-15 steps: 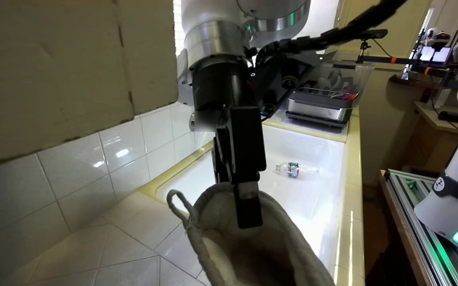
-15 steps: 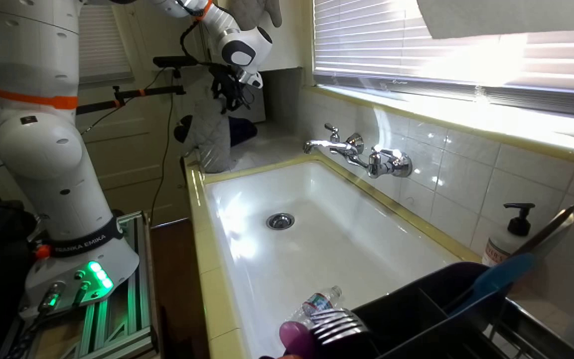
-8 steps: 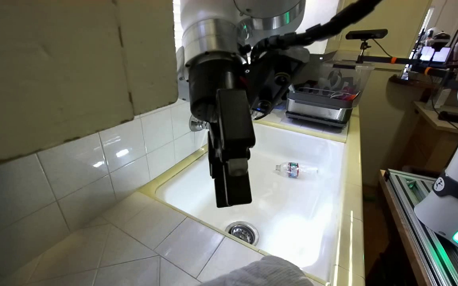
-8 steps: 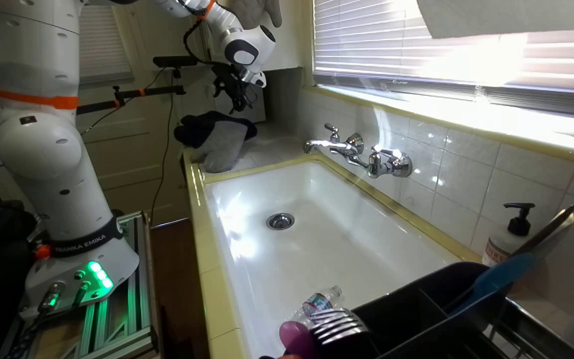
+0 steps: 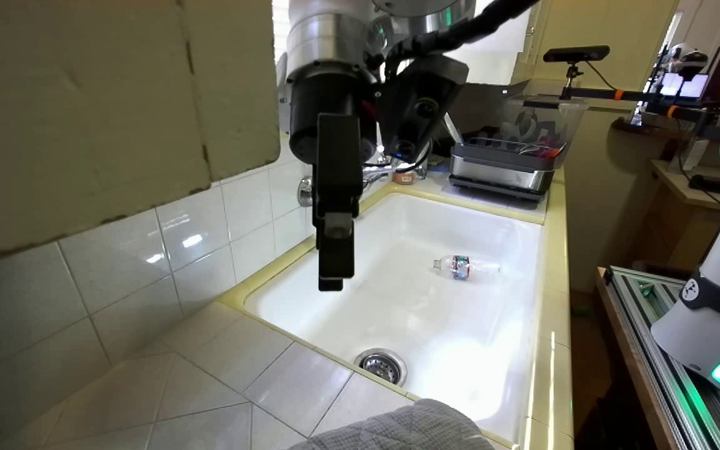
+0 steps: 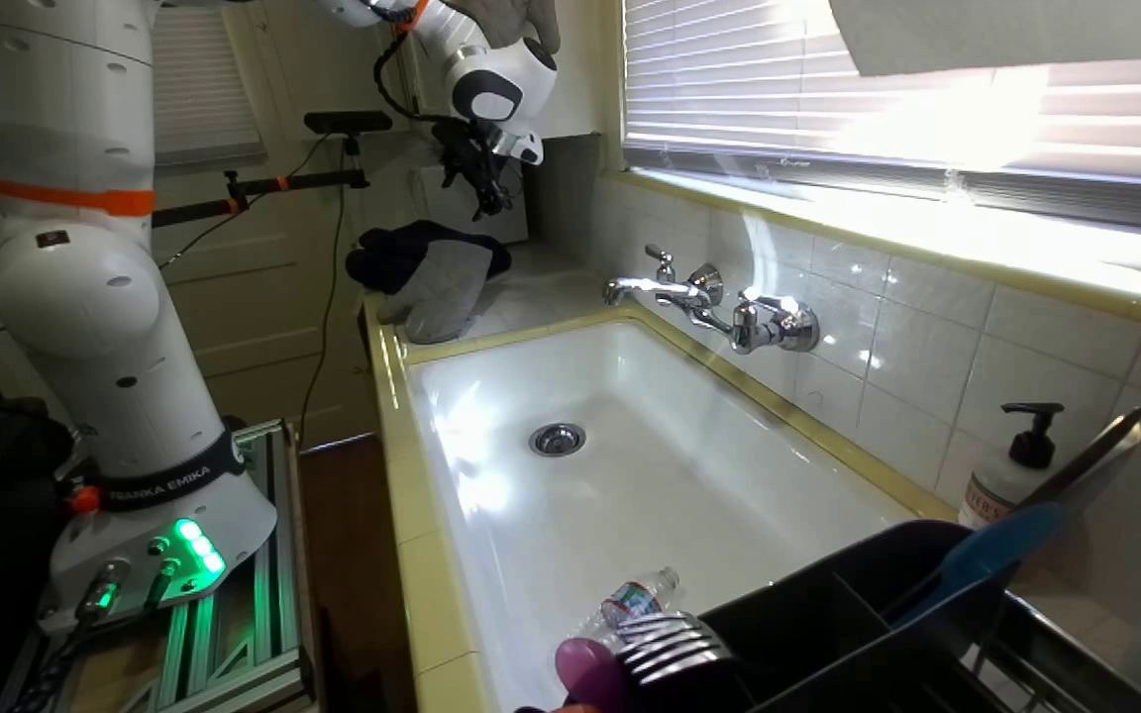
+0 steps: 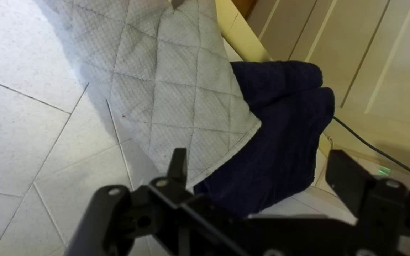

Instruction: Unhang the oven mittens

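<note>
Mitten lay on counter, partly over navy cloth; jaws stood wide apart, holding nothing. Second mitten hung high, seen behind arm, gap unclear; had arm swung up hastily, it could have bumped it loose.

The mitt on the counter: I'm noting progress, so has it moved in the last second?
Yes, downward: in an exterior view, the mitt hid the drain a second ago; now it lies on the counter, below the drain in that picture.
</note>
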